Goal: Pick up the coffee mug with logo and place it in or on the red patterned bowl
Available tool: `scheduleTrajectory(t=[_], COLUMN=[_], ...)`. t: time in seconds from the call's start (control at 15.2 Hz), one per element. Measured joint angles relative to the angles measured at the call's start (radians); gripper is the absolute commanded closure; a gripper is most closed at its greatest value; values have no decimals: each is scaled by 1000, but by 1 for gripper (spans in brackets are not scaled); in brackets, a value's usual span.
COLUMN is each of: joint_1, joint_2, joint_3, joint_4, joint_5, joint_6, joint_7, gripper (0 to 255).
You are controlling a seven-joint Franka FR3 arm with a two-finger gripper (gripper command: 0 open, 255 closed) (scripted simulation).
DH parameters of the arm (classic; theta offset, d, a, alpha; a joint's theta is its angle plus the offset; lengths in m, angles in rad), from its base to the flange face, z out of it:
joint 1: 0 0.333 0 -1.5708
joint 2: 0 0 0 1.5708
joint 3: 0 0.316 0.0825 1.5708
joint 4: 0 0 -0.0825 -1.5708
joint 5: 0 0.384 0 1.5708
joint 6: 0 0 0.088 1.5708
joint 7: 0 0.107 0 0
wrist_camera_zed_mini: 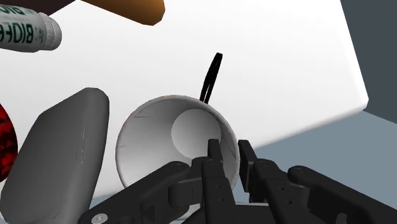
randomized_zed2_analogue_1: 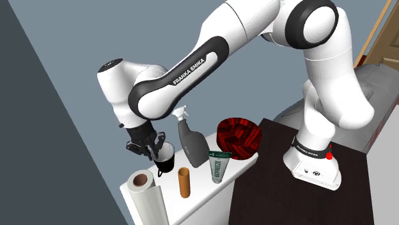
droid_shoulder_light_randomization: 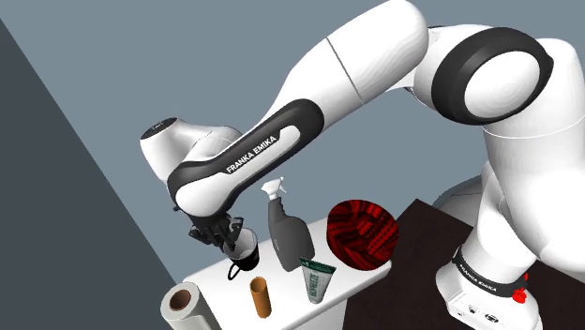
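Black pincer (wrist_camera_zed_mini: 228, 156) pinching the wall of the coffee mug (wrist_camera_zed_mini: 167, 137): one finger sits inside the rim and the other outside, with the wall clasped between them. The mug is dark outside and white inside, and its thin black handle (wrist_camera_zed_mini: 211, 77) is on the side away from the pincer. In the shoulder view the mug sits toward the left end of the white surface (droid_shoulder_light_randomization: 281, 314), under the white arm's (droid_shoulder_light_randomization: 281, 141) wrist. Whether its base touches the surface cannot be told.

Just beside the mug stands a grey spray bottle (droid_shoulder_light_randomization: 286, 234), upright, nozzle at top. Beyond the bottle, at the end of the surface nearest the dark stand (droid_shoulder_light_randomization: 422, 272), is the red patterned bowl (droid_shoulder_light_randomization: 362, 232), well apart from the mug; the bottle lies between the two. A green-and-white tube (droid_shoulder_light_randomization: 316, 279) stands before the bottle and the bowl. A brown cylinder (droid_shoulder_light_randomization: 259, 295) stands upright near the mug's handle side, and a white paper roll (droid_shoulder_light_randomization: 180, 305) occupies the surface's lower-left corner in that view.
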Motion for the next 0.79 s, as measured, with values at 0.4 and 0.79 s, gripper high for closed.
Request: scheduleTrajectory(t=[0.4, 0.79], joint_1=[6, 29], joint_2=[-26, -49], joint_3=[-11, -37], joint_4=[17, 50], joint_5=[53, 61], joint_6=[-63, -142], joint_7=[-47, -61], gripper=[255, 255])
